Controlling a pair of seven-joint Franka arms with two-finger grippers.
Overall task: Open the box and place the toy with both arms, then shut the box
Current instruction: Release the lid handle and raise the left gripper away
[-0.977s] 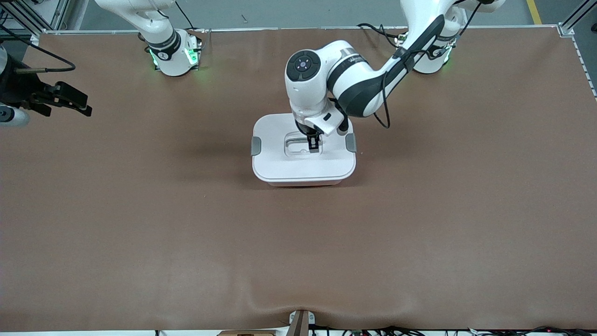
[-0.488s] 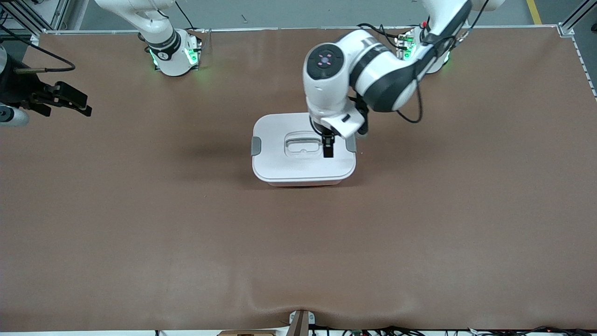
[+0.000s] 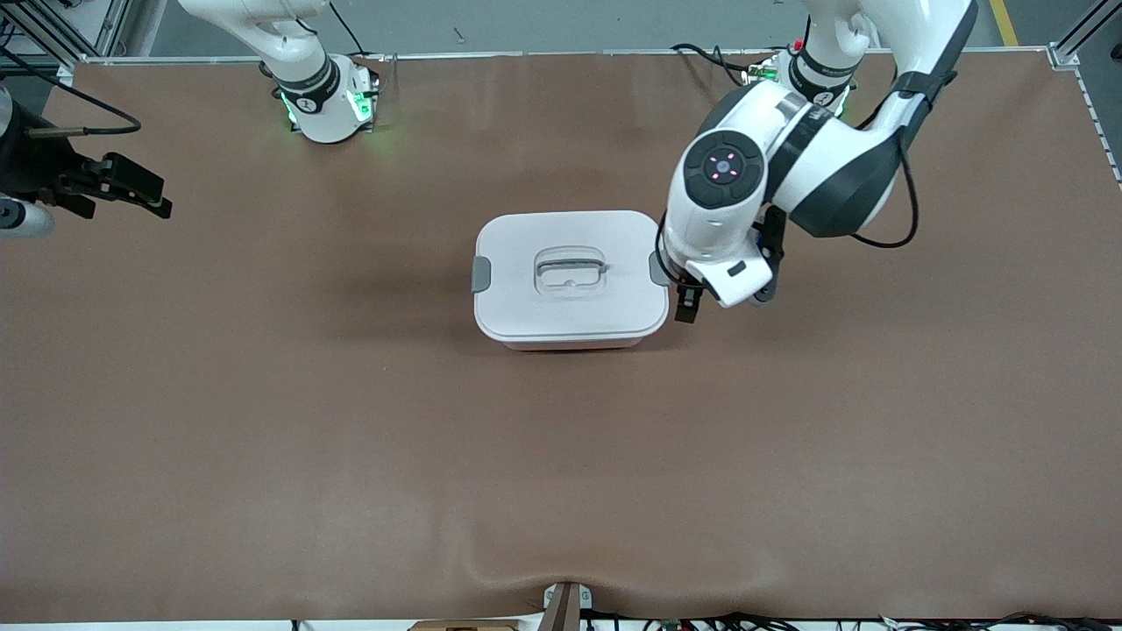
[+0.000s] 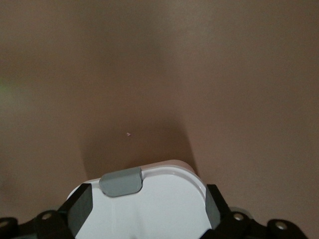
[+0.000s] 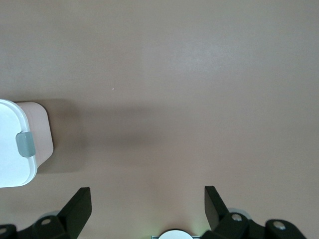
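1. Brown table mat (image 3: 351, 438) carries the box (image 3: 570, 280) mid-table, lid on.
2. Left gripper (image 3: 688, 302): over the box's grey clip (image 4: 121, 181), fingers spread, empty.
3. Right gripper (image 3: 131, 188): waiting well apart from the box, fingers spread, empty.

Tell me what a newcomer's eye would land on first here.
First, the closed box with its white lid in the middle of the brown table, no toy in sight. Next, the left gripper, open, over the box's edge toward the left arm's end, by a grey clip. The right gripper waits open at the table's other end.
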